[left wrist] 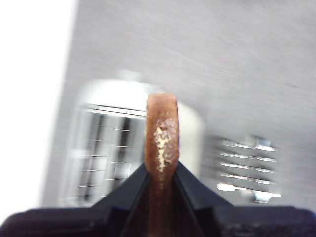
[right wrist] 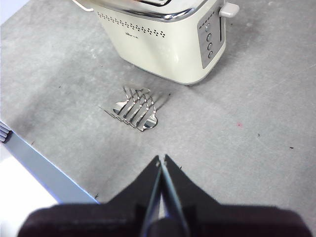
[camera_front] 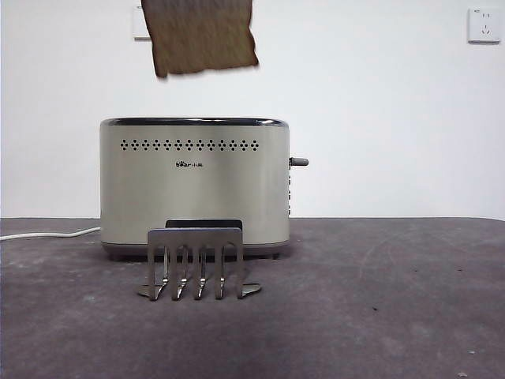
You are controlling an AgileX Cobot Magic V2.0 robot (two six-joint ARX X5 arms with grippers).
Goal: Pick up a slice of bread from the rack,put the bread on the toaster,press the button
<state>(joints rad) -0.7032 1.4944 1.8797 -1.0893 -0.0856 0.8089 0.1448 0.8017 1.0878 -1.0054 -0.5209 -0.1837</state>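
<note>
Above the table [camera_front: 410,300], left gripper [left wrist: 161,170] clamps the slice of bread [camera_front: 201,35] (toaster [camera_front: 193,185] logo unreadable).

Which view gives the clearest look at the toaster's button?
The front view: the button sticks out sharply in profile from the toaster. The right wrist view shows it at the frame's top edge, from above. The left wrist view is blurred; no button can be made out.
</note>
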